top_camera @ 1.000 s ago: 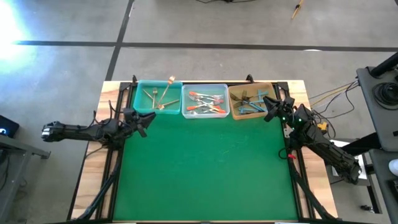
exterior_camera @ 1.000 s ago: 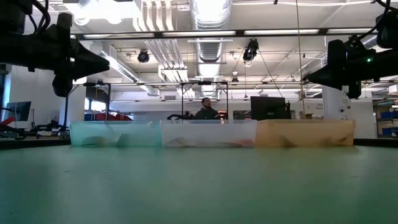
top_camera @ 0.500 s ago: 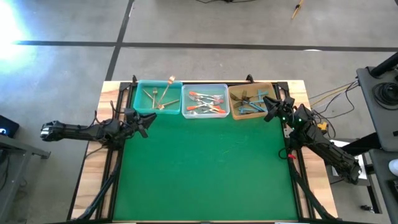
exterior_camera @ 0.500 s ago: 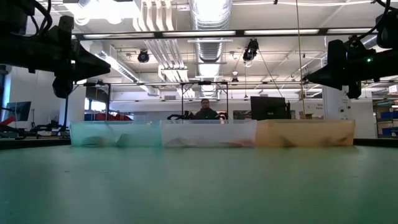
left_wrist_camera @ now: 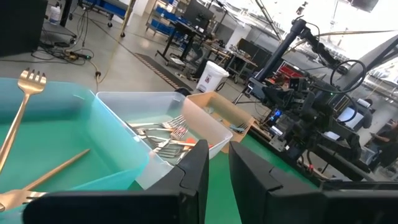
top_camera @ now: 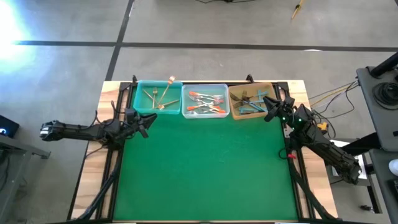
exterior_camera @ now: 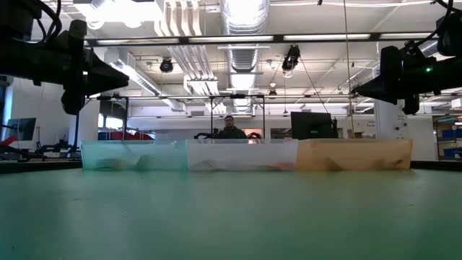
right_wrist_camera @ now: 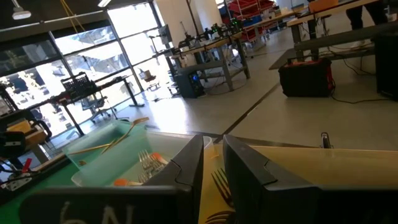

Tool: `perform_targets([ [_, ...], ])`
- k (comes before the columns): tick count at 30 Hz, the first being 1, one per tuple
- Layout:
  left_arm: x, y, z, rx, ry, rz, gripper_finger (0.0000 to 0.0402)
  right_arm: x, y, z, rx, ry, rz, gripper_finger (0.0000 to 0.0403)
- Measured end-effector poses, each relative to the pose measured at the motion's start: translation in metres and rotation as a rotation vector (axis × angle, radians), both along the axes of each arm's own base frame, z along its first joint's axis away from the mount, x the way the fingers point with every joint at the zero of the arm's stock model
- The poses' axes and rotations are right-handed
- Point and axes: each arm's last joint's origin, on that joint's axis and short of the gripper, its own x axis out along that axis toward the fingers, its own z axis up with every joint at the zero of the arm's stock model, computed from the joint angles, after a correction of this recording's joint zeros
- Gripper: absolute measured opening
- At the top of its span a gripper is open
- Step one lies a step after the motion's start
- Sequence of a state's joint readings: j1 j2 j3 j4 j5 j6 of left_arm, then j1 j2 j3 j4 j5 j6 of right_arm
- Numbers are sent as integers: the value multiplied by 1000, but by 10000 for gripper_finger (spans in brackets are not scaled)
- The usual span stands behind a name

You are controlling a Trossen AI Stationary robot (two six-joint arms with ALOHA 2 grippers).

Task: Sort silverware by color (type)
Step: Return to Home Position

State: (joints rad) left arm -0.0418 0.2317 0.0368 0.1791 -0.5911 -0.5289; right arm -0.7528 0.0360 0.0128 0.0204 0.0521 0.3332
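1. While both arms hang low at the table's two sides, the silverware sits sorted along the far edge. The gold forks (top_camera: pixel 157 98) are in the teal bin (top_camera: pixel 138 99), the orange-handled forks (top_camera: pixel 205 104) in the white bin (top_camera: pixel 185 101), and the blue-handled forks (top_camera: pixel 250 107) in the tan bin (top_camera: pixel 234 111).
2. One leaning gold fork (top_camera: pixel 169 84) pokes its head out over the teal bin's far rim.
3. Counts? Can't call them: the forks overlap in tangles, and in the low view the cloudy bin walls hide nearly everything inside.
4. The left gripper (top_camera: pixel 144 122) hovers near the teal bin's front left corner, its fingers drawn together to a thin slit, gripping nothing.
5. The right gripper (top_camera: pixel 268 107) hangs beside the tan bin's front right corner, fingers likewise together and empty.
6. A green mat (top_camera: pixel 205 168) covers the wooden table (top_camera: pixel 93 180), whose bare edges show on both sides.
7. Beyond is a workshop with ducts and strip lights overhead, and a person (exterior_camera: pixel 231 131) cut off behind the white bin.
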Motion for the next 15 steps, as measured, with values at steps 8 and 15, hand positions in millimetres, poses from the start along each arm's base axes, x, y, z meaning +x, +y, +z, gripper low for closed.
perform_targets([
  [8,1,0,-1,0,10,0,46,0,0,0,0,0,0,54],
  [15,1,0,-2,1,20,0,46,0,0,0,0,0,-1,54],
])
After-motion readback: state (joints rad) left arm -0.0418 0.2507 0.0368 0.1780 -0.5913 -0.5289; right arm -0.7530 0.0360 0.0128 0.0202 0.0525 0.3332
